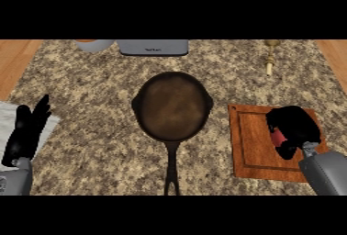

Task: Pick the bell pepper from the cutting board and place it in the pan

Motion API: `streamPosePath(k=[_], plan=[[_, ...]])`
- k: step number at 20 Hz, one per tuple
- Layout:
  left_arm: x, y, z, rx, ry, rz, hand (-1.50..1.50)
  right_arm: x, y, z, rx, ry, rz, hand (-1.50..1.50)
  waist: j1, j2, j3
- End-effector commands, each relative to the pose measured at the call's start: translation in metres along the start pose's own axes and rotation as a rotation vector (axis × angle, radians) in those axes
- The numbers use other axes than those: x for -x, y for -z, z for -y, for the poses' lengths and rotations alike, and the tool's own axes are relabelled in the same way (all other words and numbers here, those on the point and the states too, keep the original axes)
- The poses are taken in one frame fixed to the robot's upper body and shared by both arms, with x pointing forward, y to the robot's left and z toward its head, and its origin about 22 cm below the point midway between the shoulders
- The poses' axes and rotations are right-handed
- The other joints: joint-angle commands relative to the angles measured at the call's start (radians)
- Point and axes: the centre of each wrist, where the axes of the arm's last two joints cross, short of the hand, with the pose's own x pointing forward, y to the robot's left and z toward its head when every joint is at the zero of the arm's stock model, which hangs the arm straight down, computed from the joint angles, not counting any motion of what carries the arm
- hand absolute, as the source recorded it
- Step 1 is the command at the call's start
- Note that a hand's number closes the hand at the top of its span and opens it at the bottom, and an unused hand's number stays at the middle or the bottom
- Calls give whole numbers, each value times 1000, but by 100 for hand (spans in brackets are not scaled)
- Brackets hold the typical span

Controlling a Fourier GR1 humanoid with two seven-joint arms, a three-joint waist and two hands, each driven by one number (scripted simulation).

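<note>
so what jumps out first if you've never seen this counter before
The dark pan sits dead centre on the speckled counter, empty, handle toward the near edge. To its right, the right robot hand is curled over a red pepper on the wooden cutting board. At the far left, the left robot hand rests open, fingers up.

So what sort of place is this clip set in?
Most likely a kitchen counter: a speckled stone counter top holds a dark pan and a wooden cutting board, where the right hand curls round a red bell pepper.
</note>
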Motion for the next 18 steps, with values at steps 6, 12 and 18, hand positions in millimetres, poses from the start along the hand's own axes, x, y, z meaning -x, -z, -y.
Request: streamPosePath(k=[6,12,18], plan=[[-4,-5,-4,4,20,6,0,81,17,2,68,176,320,150,16,1,1],[-22,2,7,13,-10,7,0,63,24,54,480,347,530,150,-5,-5,2],[-7,0,13,-1,-9,-16,0,41,36,90,475,411,617,150,-4,-4,-1]])
